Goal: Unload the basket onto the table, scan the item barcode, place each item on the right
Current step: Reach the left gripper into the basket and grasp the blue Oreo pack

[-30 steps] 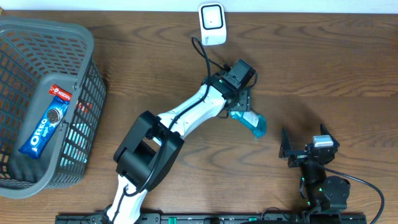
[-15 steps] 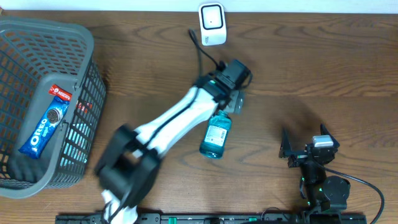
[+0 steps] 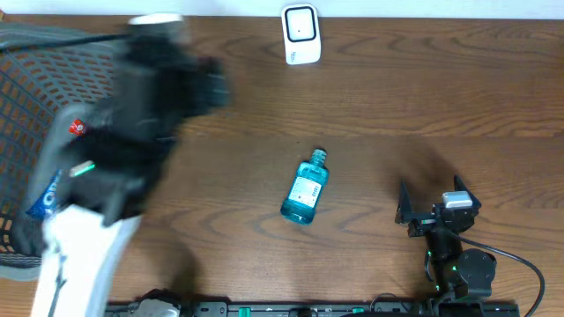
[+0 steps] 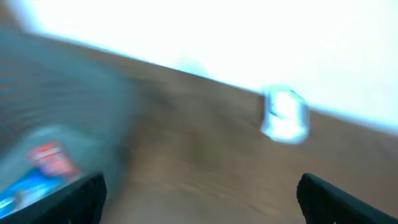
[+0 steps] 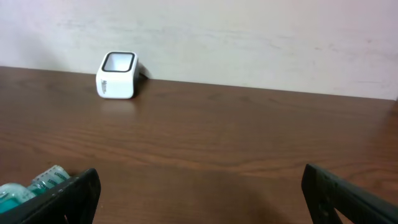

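basket: grey wire basket (image 3: 19,84) at the far left of the table (image 3: 441,97), mostly covered from above by the blurry left arm (image 3: 132,141)
in the basket: one blue cookie pack (image 3: 44,198) with a red end. Only bits of it peek out past the arm; the left wrist cam shows it as a blue and red smear. Can't tell if anything else is in there.
left tool: left tool (image 4: 199,202) is up over the table just right of the basket, fingers spread wide, nothing between them
bottle spot: bottle (image 3: 305,188) lies on its side on bare table around the middle, between basket and right tool, well apart from both, nothing touching it
bottle look: clear plastic with blue-green liquid, white label facing up, cap end pointing up and slightly right toward the back edge. Barcode too small to make out.
scanner: small white scanner (image 3: 300,33) at the back edge, straight behind the bottle but well apart from it
right tool: right tool (image 3: 431,198) sits low at the right front, wide open and holding nothing. Its cam catches the bottle's end in the bottom left corner.
changed: a second ago the left tool had the bottle over the middle of the table. Half a second ago the bottle was already down where it lies now, arm over it. Since then the arm has swung left to the basket. Right arm and cookie pack haven't budged.
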Action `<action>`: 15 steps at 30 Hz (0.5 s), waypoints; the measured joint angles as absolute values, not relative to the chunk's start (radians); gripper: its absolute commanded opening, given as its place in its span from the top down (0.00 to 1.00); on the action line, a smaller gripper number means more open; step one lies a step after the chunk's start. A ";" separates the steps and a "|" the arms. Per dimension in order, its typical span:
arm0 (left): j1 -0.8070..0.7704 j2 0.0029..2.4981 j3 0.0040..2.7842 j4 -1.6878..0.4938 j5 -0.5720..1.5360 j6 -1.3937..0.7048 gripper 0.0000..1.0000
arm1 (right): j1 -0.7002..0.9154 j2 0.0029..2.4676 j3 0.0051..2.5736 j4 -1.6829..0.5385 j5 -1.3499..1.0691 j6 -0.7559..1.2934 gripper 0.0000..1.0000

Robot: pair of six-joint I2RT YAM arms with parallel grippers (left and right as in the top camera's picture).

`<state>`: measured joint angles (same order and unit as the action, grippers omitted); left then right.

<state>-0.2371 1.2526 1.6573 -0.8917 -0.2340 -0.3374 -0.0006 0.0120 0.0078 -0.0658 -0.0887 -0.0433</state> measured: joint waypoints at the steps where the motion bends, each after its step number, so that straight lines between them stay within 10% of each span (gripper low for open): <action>1: -0.154 1.230 1.662 -0.919 -0.238 -0.361 0.02 | -0.001 0.012 0.008 -0.065 -0.088 -0.043 0.01; 9: 0.417 1.259 1.658 -1.113 -0.163 -0.656 0.02 | 0.001 0.012 0.008 -0.065 -0.088 -0.043 0.01; 15: 0.547 1.439 1.596 -1.135 -0.093 -0.920 0.02 | 0.001 0.012 0.008 -0.065 -0.088 -0.043 0.01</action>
